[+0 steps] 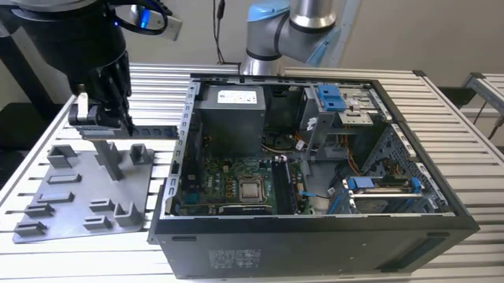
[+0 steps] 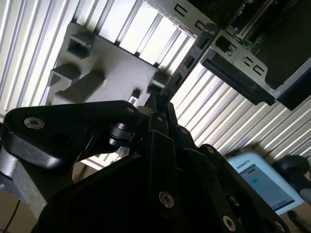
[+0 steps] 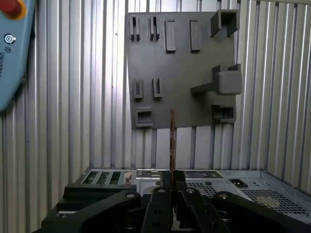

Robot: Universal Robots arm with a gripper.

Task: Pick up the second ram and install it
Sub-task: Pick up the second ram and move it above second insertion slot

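My gripper [image 1: 102,125] hangs above the grey holder tray [image 1: 79,197], at the exterior view's left of the open computer case [image 1: 315,236]. It is shut on the second ram [image 1: 154,131], a thin dark stick that juts out level from the fingers toward the case wall. In the first wrist view the second ram [image 3: 172,138] shows edge-on, rising from the gripper [image 3: 173,182] in front of the tray [image 3: 175,73]. In the second wrist view the stick [image 2: 187,60] reaches from the gripper [image 2: 158,104] toward the case edge. The motherboard [image 1: 228,180] lies open inside the case.
The tray's upright posts [image 1: 110,159] stand just below the gripper. The case's metal side wall [image 1: 183,147] rises close to the stick's free end. A power supply [image 1: 232,115] and blue drive brackets [image 1: 331,97] sit inside the case. A teach pendant [image 3: 9,53] is at the edge of the slatted table [image 1: 464,147].
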